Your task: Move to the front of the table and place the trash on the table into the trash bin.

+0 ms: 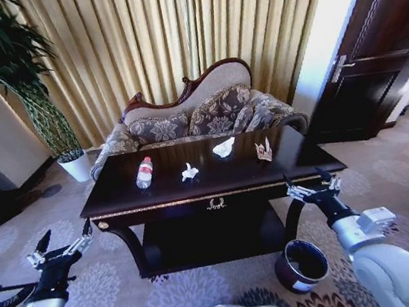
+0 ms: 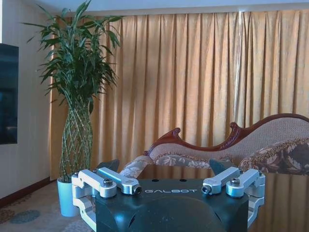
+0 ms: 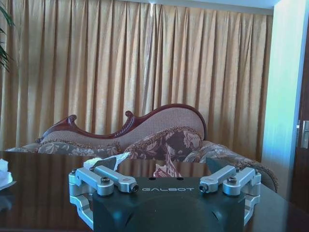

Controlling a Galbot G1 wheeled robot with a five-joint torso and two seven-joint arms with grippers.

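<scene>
Dark glossy table [image 1: 217, 186] w/ gold trim, wreath emblem on front, lower shelf. On top, L to R: clear bottle [image 1: 144, 172] w/ red label lying down, crumpled white tissue [image 1: 189, 173], white paper piece [image 1: 224, 148], small pale wrapper [image 1: 264, 150]. Round dark trash bin [image 1: 301, 265] on carpet by table's front right leg, upright.

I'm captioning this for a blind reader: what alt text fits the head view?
A dark table holds a bottle and three crumpled scraps, with a sofa behind it. A dark bin stands on the carpet at its front right, and the left pincer and right pincer hover open on either side.
</scene>
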